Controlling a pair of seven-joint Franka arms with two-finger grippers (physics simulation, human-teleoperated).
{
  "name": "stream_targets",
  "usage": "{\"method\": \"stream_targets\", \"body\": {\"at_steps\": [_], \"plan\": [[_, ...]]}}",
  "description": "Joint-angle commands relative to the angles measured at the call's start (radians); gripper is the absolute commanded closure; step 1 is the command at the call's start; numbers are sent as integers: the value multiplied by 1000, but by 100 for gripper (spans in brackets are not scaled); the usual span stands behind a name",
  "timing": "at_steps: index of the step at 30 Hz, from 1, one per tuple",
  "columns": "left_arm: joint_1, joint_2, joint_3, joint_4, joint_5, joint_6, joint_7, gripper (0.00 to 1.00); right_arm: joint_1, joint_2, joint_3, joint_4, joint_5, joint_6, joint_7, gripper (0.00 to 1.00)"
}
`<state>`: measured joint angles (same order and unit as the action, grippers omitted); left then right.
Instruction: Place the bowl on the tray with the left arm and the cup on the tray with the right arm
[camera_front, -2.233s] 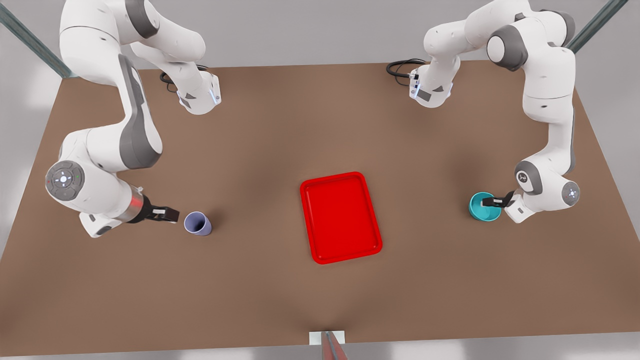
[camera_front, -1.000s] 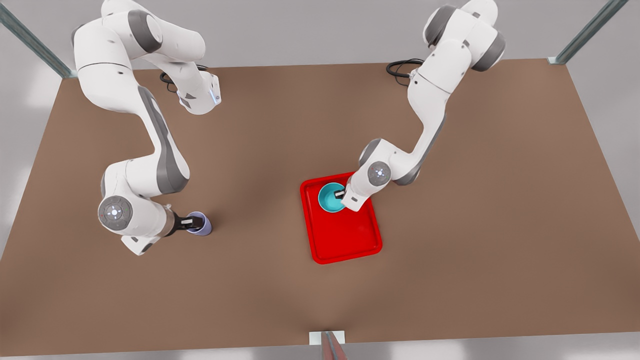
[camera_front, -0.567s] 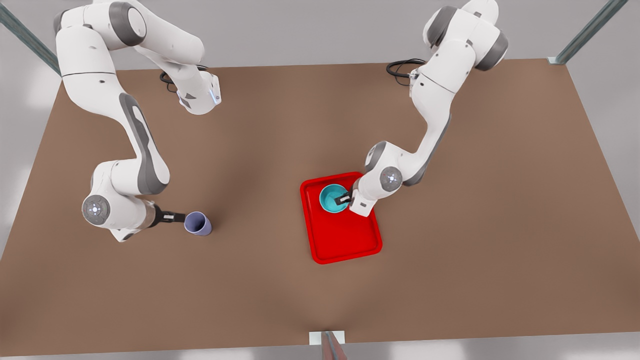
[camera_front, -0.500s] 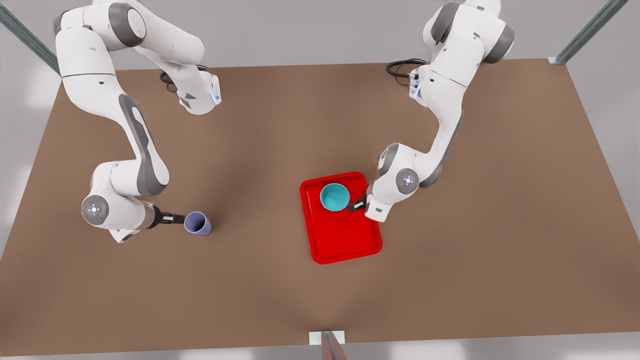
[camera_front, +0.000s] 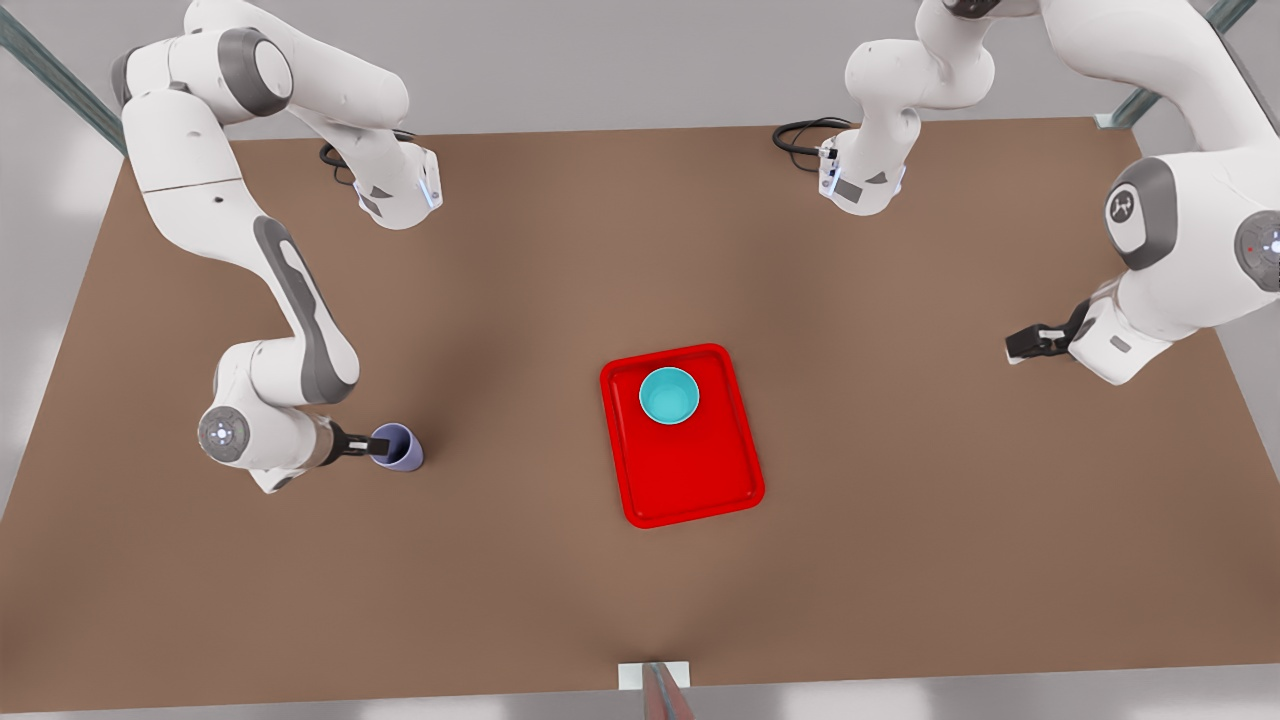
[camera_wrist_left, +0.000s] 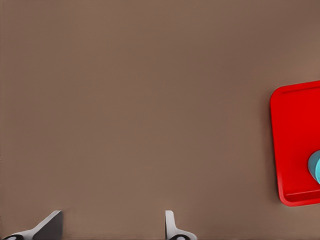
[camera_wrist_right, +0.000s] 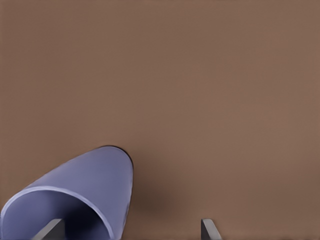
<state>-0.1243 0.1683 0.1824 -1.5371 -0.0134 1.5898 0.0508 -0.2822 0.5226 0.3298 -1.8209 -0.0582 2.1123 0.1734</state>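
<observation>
1. Table (camera_front: 900, 560): brown top carrying everything else; two white arms are mounted at its far edge.
2. Left arm (camera_front: 1180, 250): on the front view's right, bent high over that edge of the table. It is well apart from the tray.
3. Right arm (camera_front: 290, 300): on the front view's left, reaching down to the cup.
4. Tray (camera_front: 700, 480): red, flat on the table near its middle. Its corner and rim also show in the left wrist view (camera_wrist_left: 295, 150).
5. Bowl (camera_front: 669, 395): teal, upright, standing inside the tray at its far end, close to the far rim. A sliver of it shows in the left wrist view (camera_wrist_left: 316, 167).
6. Cup (camera_front: 398, 447): lavender, upright on the bare table on the front view's left, well apart from the tray. In the right wrist view (camera_wrist_right: 85, 195) its open mouth faces the camera.
7. Left gripper (camera_front: 1020, 346): above bare table on the front view's right. In the left wrist view (camera_wrist_left: 112, 227) the fingers stand wide apart with nothing between them.
8. Right gripper (camera_front: 378, 447): at the cup's rim. In the right wrist view (camera_wrist_right: 131, 231) the fingers are spread; one finger sits inside the cup's mouth, the other outside the wall. The wall lies between them, with a clear gap to the outer finger.
</observation>
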Motion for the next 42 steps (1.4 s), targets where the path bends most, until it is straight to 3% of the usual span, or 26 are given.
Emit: {"method": "stream_targets", "body": {"at_steps": [1, 11, 12, 15, 30, 32, 35, 38, 42], "plan": [[0, 0, 0, 0, 26, -1, 0, 0, 0, 0, 0, 0, 0, 0, 0, 0], [2, 14, 2, 0, 23, -17, -3, 0, 8, 57, 0, 0, -12, 15, 41, 0], [2, 16, 2, 0, 23, -17, -3, 0, 9, 57, 0, 2, -12, 12, 40, 14], [2, 16, 2, 0, 21, -25, -5, 0, 9, 57, 2, 6, -12, 0, 31, 79], [2, 14, 2, 0, 21, -51, -8, 0, 26, 46, 5, 15, -12, -28, 29, 79], [2, 14, 2, 0, 21, -51, -8, 0, 28, 42, 28, 61, -11, -89, 37, 79], [2, 14, 2, 2, 21, -51, -8, 0, 26, 34, 127, 233, -12, -252, 41, 79], [2, 14, 2, 2, 21, -51, -8, 0, 61, 25, 224, 293, -12, -284, 98, 79], [2, 16, 2, 2, 21, -51, -8, 0, 225, 27, 215, 393, -83, -285, 256, 79]]}}
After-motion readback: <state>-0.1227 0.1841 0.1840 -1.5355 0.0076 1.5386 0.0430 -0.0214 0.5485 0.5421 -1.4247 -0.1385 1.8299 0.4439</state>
